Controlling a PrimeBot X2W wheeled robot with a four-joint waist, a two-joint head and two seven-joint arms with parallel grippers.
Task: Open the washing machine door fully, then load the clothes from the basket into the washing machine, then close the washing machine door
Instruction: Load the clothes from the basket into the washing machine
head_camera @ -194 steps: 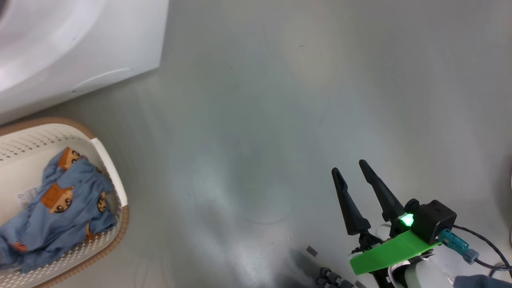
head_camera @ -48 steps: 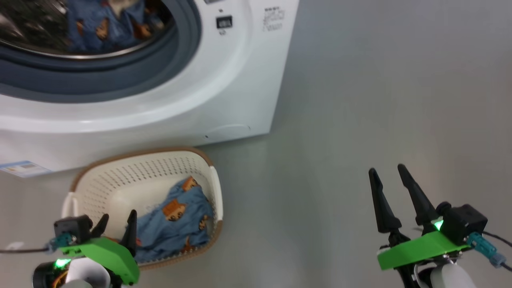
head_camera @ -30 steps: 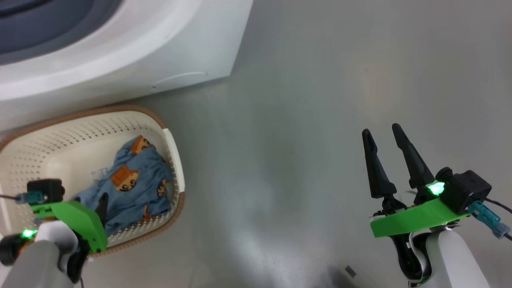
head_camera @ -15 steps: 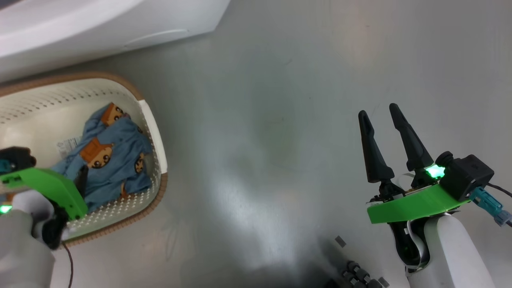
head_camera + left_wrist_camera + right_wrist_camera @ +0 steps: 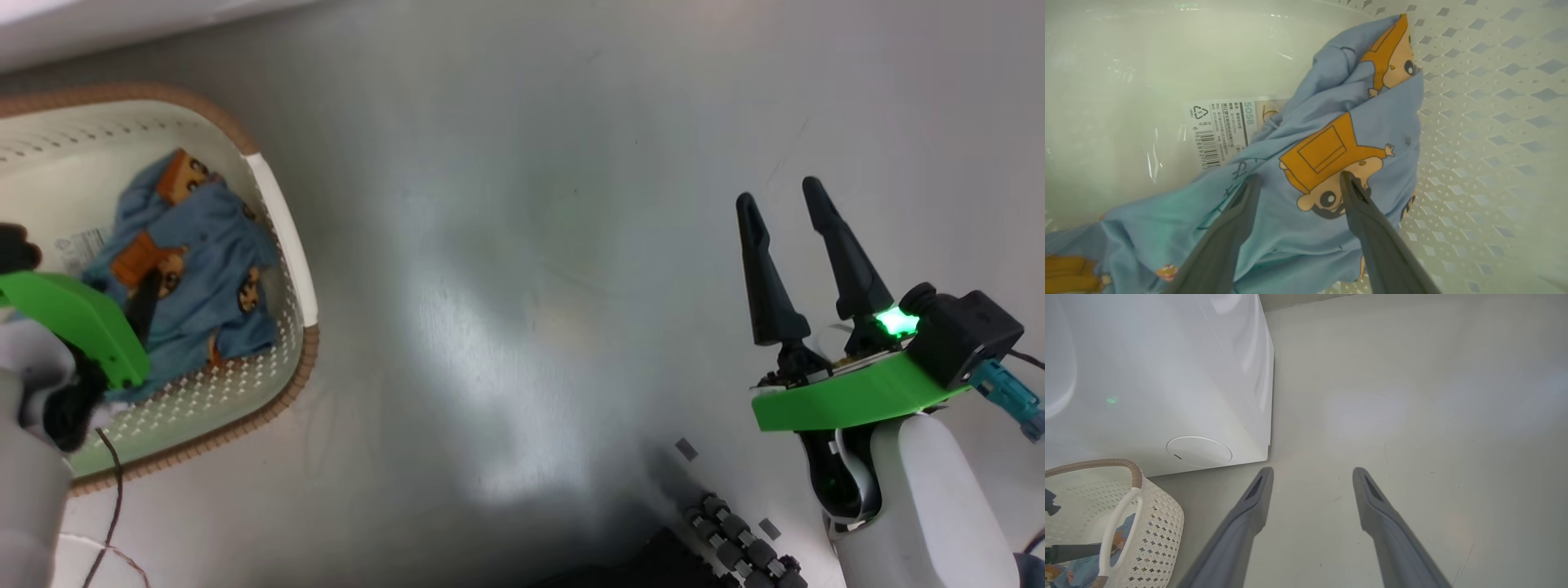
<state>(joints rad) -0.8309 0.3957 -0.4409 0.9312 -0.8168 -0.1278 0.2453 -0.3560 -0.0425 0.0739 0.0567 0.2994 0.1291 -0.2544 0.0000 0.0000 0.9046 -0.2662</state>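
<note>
The clothes [image 5: 192,269] [image 5: 1331,163], light blue with orange-brown cartoon figures, lie crumpled in the cream basket [image 5: 277,212] [image 5: 1155,522] at the left of the head view. My left gripper [image 5: 1300,181] is open inside the basket, its two fingertips resting on or just over the fabric on either side of a printed figure. In the head view one left finger [image 5: 147,294] pokes out past the green wrist bracket. My right gripper [image 5: 784,204] [image 5: 1312,473] hangs open over bare floor, holding nothing. The washing machine [image 5: 1159,375] shows its white lower front; its door is out of view.
A paper label [image 5: 1220,126] is stuck to the basket's bottom beside the clothes. A round white cover [image 5: 1199,451] sits low on the washer front. Grey floor [image 5: 522,245] spreads between the basket and the right arm. The robot's dark base [image 5: 718,547] shows at the bottom.
The head camera has tilted further down, so the washer slid out at the top. My left gripper has sunk deeper into the basket onto the clothes. The right gripper stays open.
</note>
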